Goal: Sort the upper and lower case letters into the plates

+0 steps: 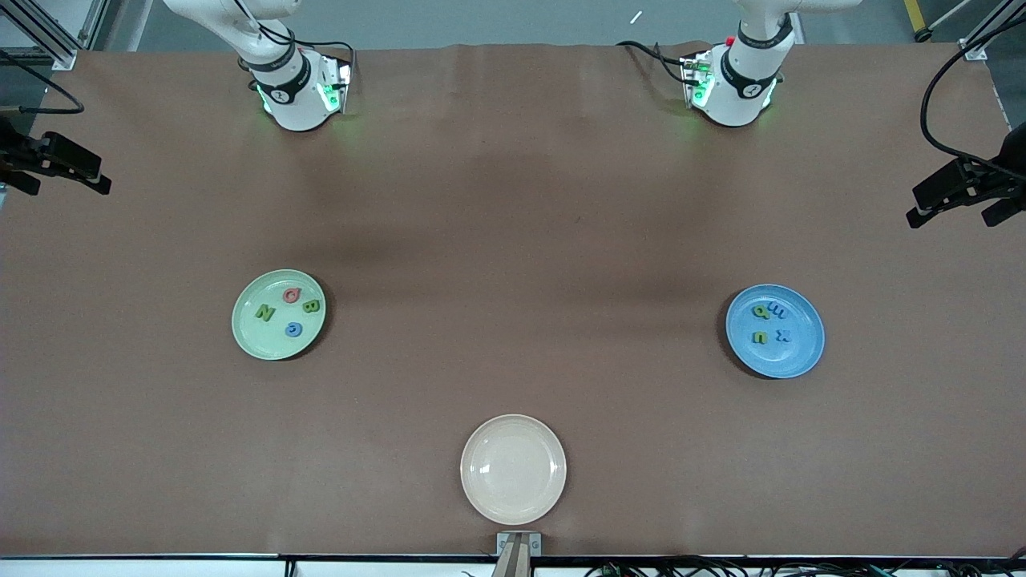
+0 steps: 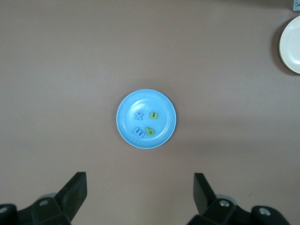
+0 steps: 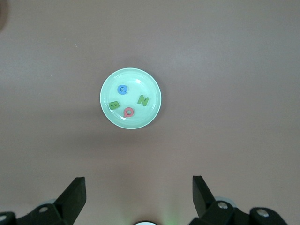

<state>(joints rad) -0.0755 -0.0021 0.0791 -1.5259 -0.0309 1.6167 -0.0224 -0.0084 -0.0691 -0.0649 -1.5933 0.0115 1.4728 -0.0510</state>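
Brown covering (image 1: 513, 208) is stretching flat over the whole table, creased faintly near the upper edge of the front view, where grey floor is showing past it and metal framing is standing at both upper corners. Black grippers are poking in a little above the middle of each side edge, and cables are trailing along the bottom edge. Sitting at lower centre, nearest the front camera, is a cream plate (image 1: 513, 469), holding nothing. The pale green plate (image 1: 278, 314) is lying at middle left of the front view, toward the right arm's end of the table, and is carrying the capitals: green N (image 1: 264, 312), pink-red Q (image 1: 292, 296), green B (image 1: 312, 305) and blue G (image 1: 293, 328) (all flat and apart from one another). The blue plate (image 1: 774, 330) is lying at middle right, toward the left arm's end, and is holding green q (image 1: 760, 312), blue m (image 1: 777, 308), green u (image 1: 759, 337) and blue x (image 1: 783, 336), the q and m just beside each other. Nothing is standing between the plates. The left gripper (image 2: 140, 194) is hanging high over the blue plate with its jaws spread wide and holding nothing; the right gripper (image 3: 139, 197) is hanging likewise over the pale green plate, jaws spread wide and holding nothing. Only the arm bases are showing at the top of the front view.
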